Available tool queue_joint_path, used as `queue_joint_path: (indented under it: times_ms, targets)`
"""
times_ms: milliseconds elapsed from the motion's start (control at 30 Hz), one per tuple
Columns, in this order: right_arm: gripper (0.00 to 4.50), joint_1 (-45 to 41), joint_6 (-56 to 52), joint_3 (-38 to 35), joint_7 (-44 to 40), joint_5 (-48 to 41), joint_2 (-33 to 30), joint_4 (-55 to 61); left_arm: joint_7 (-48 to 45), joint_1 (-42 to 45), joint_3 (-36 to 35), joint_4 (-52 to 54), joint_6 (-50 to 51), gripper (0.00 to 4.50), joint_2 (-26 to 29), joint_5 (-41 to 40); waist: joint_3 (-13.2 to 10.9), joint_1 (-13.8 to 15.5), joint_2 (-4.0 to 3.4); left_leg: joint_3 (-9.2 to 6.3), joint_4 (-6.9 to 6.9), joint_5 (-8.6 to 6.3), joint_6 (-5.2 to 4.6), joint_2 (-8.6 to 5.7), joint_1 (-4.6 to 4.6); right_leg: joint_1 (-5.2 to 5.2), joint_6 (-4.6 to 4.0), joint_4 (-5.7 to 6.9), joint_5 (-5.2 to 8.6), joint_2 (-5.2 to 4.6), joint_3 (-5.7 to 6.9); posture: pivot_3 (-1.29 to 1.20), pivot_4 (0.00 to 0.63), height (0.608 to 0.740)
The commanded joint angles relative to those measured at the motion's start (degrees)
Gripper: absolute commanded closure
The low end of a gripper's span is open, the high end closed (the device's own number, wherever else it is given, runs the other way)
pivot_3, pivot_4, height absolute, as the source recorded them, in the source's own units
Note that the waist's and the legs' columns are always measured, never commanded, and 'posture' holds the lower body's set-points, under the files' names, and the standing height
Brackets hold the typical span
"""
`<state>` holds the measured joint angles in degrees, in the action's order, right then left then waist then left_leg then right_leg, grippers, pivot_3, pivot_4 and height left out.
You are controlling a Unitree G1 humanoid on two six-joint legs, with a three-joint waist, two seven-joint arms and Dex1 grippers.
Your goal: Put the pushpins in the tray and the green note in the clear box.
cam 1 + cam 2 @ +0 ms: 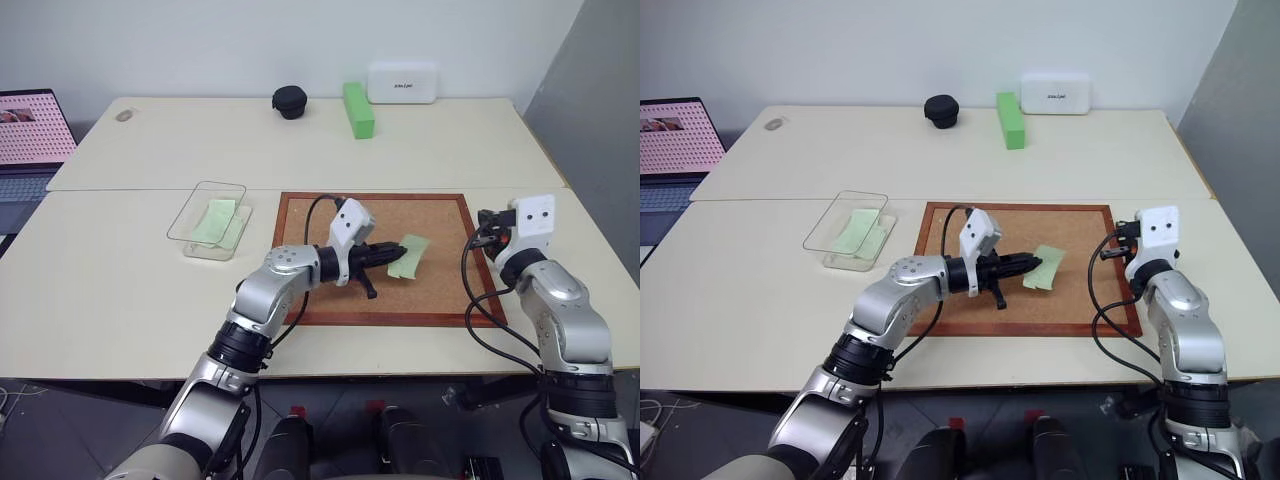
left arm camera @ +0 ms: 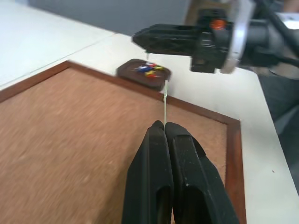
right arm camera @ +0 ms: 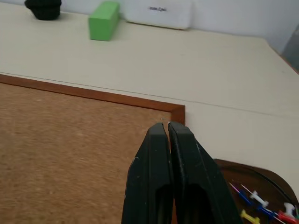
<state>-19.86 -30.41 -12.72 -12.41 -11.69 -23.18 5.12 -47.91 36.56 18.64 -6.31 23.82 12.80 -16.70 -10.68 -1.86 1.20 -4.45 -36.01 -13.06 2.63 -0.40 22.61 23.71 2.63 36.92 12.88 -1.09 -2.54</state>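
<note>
I had the left gripper [image 2: 164, 125] over the cork board [image 1: 330, 215], its two black fingers [image 2: 149, 168] pressed together on the near edge of the green note [image 1: 410, 256]. In the head views the note lay out flat past the fingertips, above the right half of the board; in the left wrist view I saw it edge-on as a thin pale line rising from the closed tips.

The right gripper [image 3: 165, 126] hung at the board's right edge, fingers shut on a pushpin. The tray [image 2: 144, 73] sat on the table just outside the board's right frame, beneath that gripper, with other pushpins [image 2: 150, 71] in it: red, blue, yellow and white heads showed in the wrist views.

The clear box [image 1: 208, 220] stood on the table to the left of the board, apart from its frame, and held a pale-green slip [image 1: 214, 220] of its own.

At the far side of the table I noted a bright-green block [image 1: 357, 109], a white case [image 1: 402, 82] and a small black object [image 1: 290, 101]. A laptop [image 1: 28, 140] stood off the left edge.
</note>
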Motion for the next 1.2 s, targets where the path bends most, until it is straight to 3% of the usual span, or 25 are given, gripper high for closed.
queue_joint_path:
  times_ms: [33,233,267,333,500,600,900,1067,1200]
  targets:
    - [4.50,-3.46,-1.43,-4.64,1.73,-1.03,-1.64,-4.22,-1.60,1.69,1.39,1.32,-4.52,4.44,-0.15,2.81,0.00,-0.05,0.00,0.00,0.00,0.00,0.00,0.01,0.01,0.01,0.00,0.00,0.00,0.00,0.01,0.00,0.150,0.740]
    - [4.50,-6.50,-1.72,-6.07,2.05,-1.36,-2.40,-9.61,-2.15,2.22,0.89,-0.39,-4.96,4.44,-0.90,3.89,0.00,-0.06,-0.01,0.02,-0.02,0.00,-0.01,0.01,0.02,0.01,0.01,0.00,-0.01,0.02,0.00,0.00,0.150,0.740]
    - [4.12,-6.87,-1.53,-6.33,2.16,-1.44,-2.40,-10.28,-2.21,2.07,0.85,-0.40,-4.77,4.50,-0.84,4.01,0.00,-0.09,-0.01,0.01,-0.01,0.00,-0.01,0.01,0.02,0.01,0.01,0.00,0.00,0.02,0.00,0.00,0.150,0.740]
    - [3.88,-7.24,-1.18,-6.30,1.82,-1.47,-2.59,-11.34,-2.39,1.62,0.80,-0.20,-4.52,4.50,-0.71,4.09,0.00,-0.05,-0.01,0.02,-0.01,0.00,-0.01,0.00,0.03,0.02,0.02,0.00,-0.01,0.02,-0.01,0.00,0.150,0.740]
    - [2.73,-7.12,-0.42,-6.65,2.15,-1.12,-2.77,-12.66,-2.31,1.25,0.22,0.44,-3.56,4.50,-0.79,3.64,0.00,-0.05,-0.01,0.01,-0.02,0.00,-0.02,0.00,0.04,0.02,0.02,0.00,-0.01,0.01,0.00,0.00,0.150,0.740]
    - [1.84,-6.87,0.14,-6.58,2.08,-0.91,-2.74,-12.83,-2.20,1.12,0.31,0.44,-3.42,4.50,-1.01,3.84,0.00,-0.08,-0.01,0.01,-0.02,0.00,-0.01,0.00,0.04,0.02,0.02,0.01,-0.01,0.01,0.00,0.00,0.150,0.740]
    - [0.02,-5.91,2.19,-5.30,0.81,0.30,-4.03,-11.62,-2.27,1.16,-0.44,0.95,-2.29,4.50,-1.42,3.04,0.00,-0.08,-0.01,0.01,-0.02,0.00,-0.02,0.00,0.04,0.02,0.02,0.02,-0.01,0.01,0.00,0.00,0.150,0.740]
    - [0.01,-0.25,4.20,-1.45,-8.42,-3.20,-4.76,-0.74,-0.03,2.52,-3.97,-0.30,-2.48,4.50,-0.51,3.28,0.00,-0.12,-0.02,-0.01,-0.01,0.00,-0.02,0.01,0.04,0.02,0.02,0.02,-0.01,0.02,0.01,0.00,0.150,0.740]
    - [0.01,3.66,2.58,1.35,-15.01,-8.95,-4.24,10.37,7.55,4.44,-10.64,-2.17,-2.53,4.50,-0.22,3.51,-0.01,-0.45,-0.03,-0.04,-0.03,0.00,-0.02,0.06,0.03,0.03,0.03,0.05,-0.01,0.07,0.02,0.00,0.150,0.740]
